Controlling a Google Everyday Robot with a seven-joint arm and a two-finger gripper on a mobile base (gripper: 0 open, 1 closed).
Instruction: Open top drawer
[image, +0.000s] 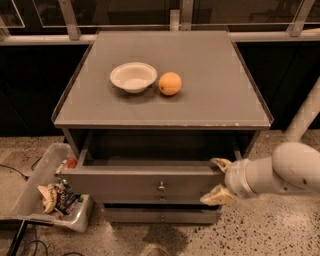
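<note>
The top drawer (125, 182) is a wide matte grey drawer with a small round metal knob (161, 187) at its centre. It stands pulled out from the grey cabinet (165, 117), with its dark interior showing. My gripper (218, 180) is at the drawer front's right end. Its two tan fingers are spread, one at the drawer's top edge and one (216, 195) near the bottom edge. They hold nothing. The white arm reaches in from the right.
A white bowl (133, 76) and an orange (170, 83) sit on the cabinet top. A lower drawer front (161, 215) shows under the top drawer. A clear bin (47, 192) of clutter stands on the speckled floor at the left. A white post stands at the right.
</note>
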